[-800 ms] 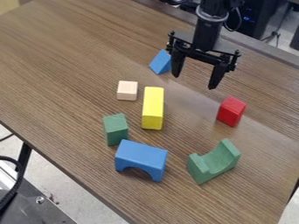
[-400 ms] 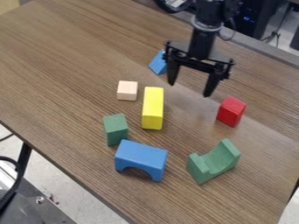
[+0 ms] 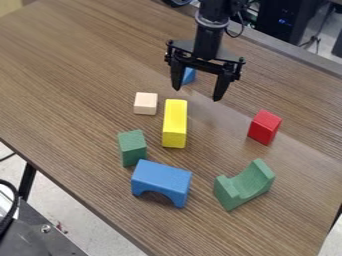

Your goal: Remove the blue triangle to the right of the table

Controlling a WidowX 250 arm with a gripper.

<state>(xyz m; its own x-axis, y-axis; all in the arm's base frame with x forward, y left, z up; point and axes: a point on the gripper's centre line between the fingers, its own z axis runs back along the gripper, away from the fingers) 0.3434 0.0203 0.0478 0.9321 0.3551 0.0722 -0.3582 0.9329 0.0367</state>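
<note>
My gripper (image 3: 198, 95) hangs over the upper middle of the table (image 3: 73, 65), its two fingers spread wide apart and holding nothing. Partly hidden behind the left finger is the blue triangle (image 3: 189, 75), of which a blue part shows between the fingers. The arm comes in from the top edge.
Nearby stand a pale cube (image 3: 145, 103), a yellow block (image 3: 175, 123) and a red block (image 3: 264, 127). Lower down are a green block (image 3: 132, 148), a blue arch (image 3: 161, 182) and a green curved block (image 3: 244, 185). Dark equipment (image 3: 287, 20) stands behind the table's far edge.
My gripper has moved left, dipping slightly toward the camera and then back up, and now covers part of the blue triangle. The blocks have not moved.
</note>
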